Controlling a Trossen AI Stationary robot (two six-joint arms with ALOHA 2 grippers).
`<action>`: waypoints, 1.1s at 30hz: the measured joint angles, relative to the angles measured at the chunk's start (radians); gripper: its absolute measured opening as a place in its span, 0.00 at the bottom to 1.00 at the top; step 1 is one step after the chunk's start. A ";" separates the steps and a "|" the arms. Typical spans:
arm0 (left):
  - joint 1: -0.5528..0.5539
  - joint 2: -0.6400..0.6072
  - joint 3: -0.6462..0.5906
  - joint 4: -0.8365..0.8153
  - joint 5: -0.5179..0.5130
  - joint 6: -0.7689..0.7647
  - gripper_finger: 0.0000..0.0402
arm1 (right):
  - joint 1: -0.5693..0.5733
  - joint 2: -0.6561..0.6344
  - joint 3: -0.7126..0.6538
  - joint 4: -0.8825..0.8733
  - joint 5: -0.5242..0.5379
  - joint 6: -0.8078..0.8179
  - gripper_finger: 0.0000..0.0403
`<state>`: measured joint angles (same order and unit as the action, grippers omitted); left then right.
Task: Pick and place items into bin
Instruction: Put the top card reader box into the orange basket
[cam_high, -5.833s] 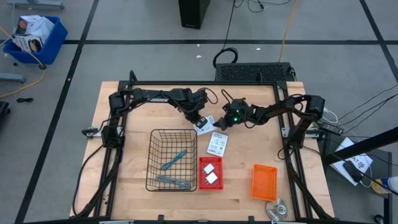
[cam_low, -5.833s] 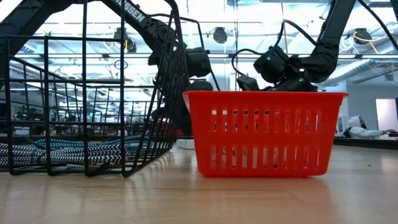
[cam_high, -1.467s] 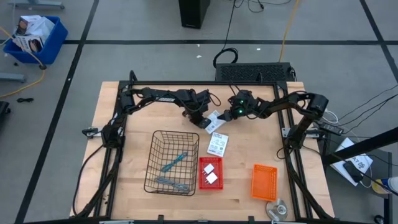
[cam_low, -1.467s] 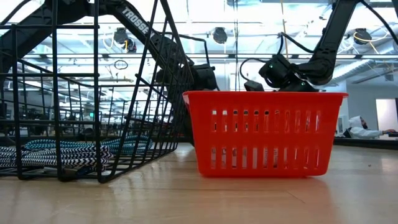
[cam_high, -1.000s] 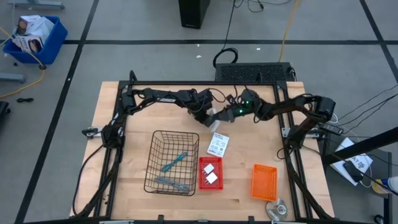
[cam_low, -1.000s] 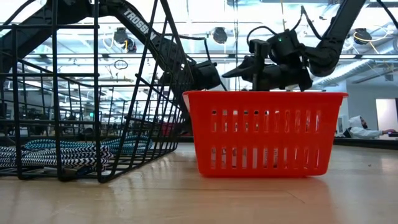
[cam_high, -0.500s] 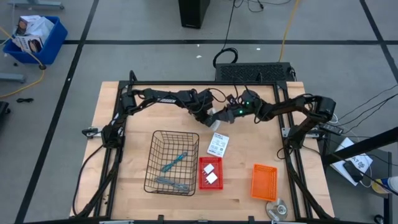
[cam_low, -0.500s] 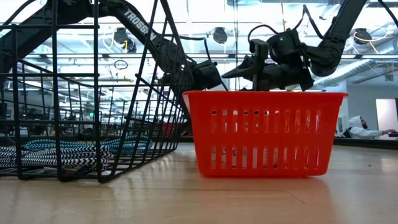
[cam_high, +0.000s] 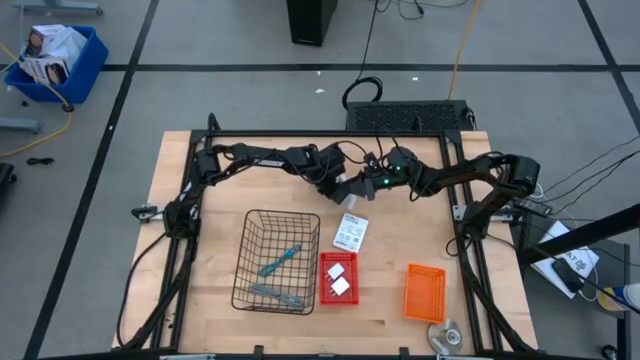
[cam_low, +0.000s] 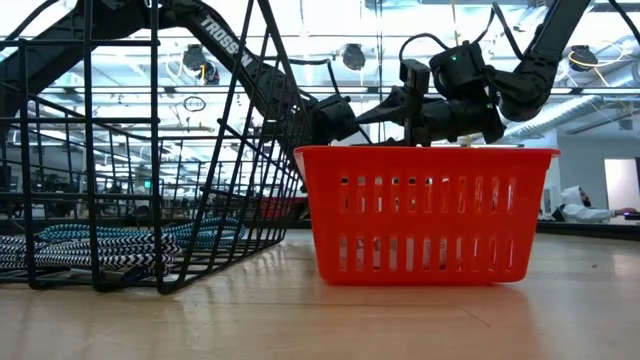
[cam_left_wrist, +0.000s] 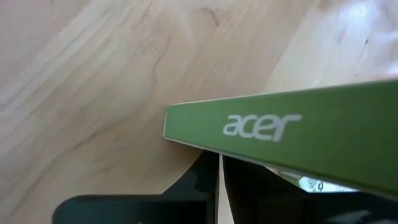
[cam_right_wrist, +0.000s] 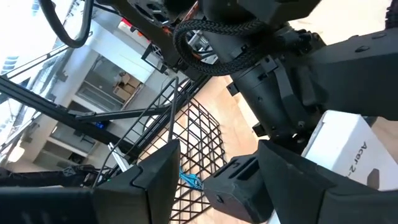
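So the left hand (cam_high: 338, 186) is nearly shut beside a white and green box (cam_left_wrist: 292, 130) with acer printed on it, low over the back of the bench (cam_high: 200, 320), and the right hand (cam_high: 358, 183) is right up against it with its fingers (cam_right_wrist: 155, 180) about half spread; I can't tell whether they're touching the box yet. Another box (cam_high: 349, 232) lies flat on the wood just beside the wire basket (cam_high: 275, 260), which already has the teal tools (cam_high: 280, 258) in it, and the white blocks (cam_high: 338, 277) sit in the red bin (cam_high: 338, 278). Risk here: the arms are close enough to bump.
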<state>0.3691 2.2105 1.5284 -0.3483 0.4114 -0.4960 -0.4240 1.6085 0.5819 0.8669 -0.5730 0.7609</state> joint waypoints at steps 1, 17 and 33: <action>0.000 0.000 0.000 0.007 -0.003 0.000 0.06 | 0.000 0.000 0.000 0.000 0.001 -0.002 0.52; -0.012 -0.005 0.003 -0.025 0.010 -0.007 0.06 | 0.001 0.002 0.000 -0.003 -0.001 -0.013 0.52; -0.010 -0.027 0.006 -0.147 -0.020 0.050 0.06 | 0.003 0.003 -0.001 -0.010 -0.005 -0.012 0.52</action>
<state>0.3595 2.1839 1.5349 -0.4952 0.3910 -0.4463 -0.4210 1.6112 0.5812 0.8572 -0.5781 0.7494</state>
